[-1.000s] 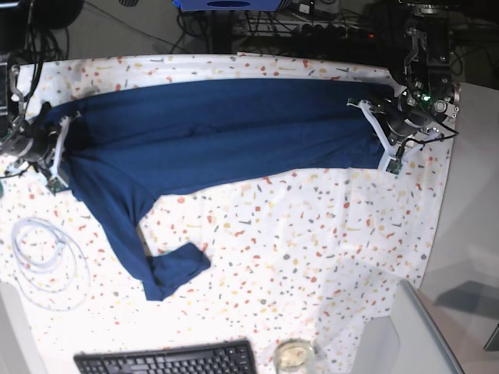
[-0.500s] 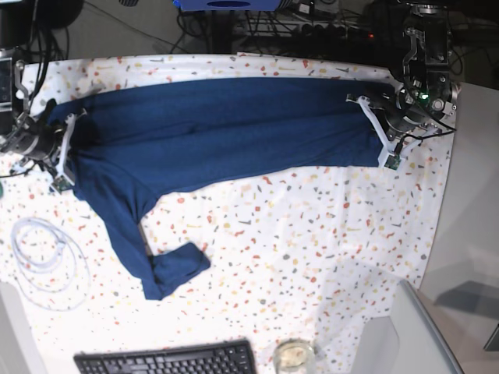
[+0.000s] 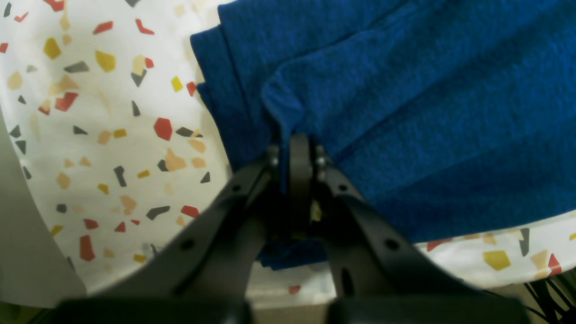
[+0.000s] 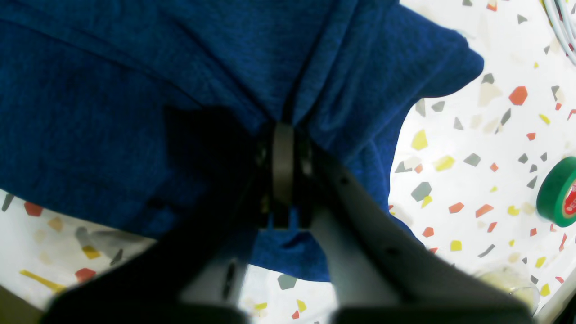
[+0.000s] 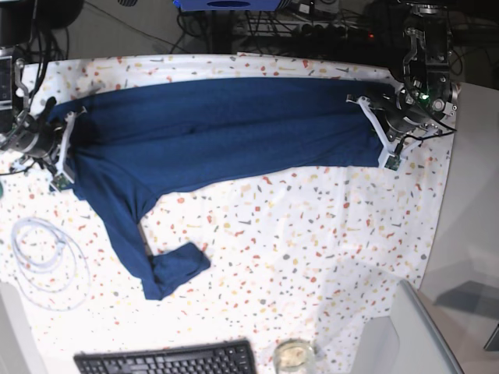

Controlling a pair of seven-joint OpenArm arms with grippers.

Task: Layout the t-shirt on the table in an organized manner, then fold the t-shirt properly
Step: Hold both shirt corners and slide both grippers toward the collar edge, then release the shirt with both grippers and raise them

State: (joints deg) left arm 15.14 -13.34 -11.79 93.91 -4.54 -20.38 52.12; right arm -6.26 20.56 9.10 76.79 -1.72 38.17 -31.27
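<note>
The navy t-shirt [image 5: 226, 128] lies stretched in a long band across the far part of the speckled table [image 5: 312, 234]. One part of it trails toward the front and ends in a folded lump [image 5: 171, 273]. My left gripper [image 5: 374, 131] is at the shirt's right end in the base view. In the left wrist view it [image 3: 288, 144] is shut on a fold of the t-shirt [image 3: 405, 112]. My right gripper [image 5: 67, 148] is at the opposite end. Its jaws [image 4: 283, 135] stand together, with bunched t-shirt [image 4: 135, 90] fabric pinched between them.
A coil of white cable [image 5: 43, 261] lies at the base view's left front. A black keyboard [image 5: 168, 360] and a small glass [image 5: 295, 356] sit at the front edge. A green tape roll [image 4: 560, 191] lies beside the right gripper. The table's right edge [image 5: 437, 218] is close to the left arm.
My right gripper has shifted a little inward and toward the back, carrying its end of the shirt. The left gripper has edged slightly back, still holding the fabric.
</note>
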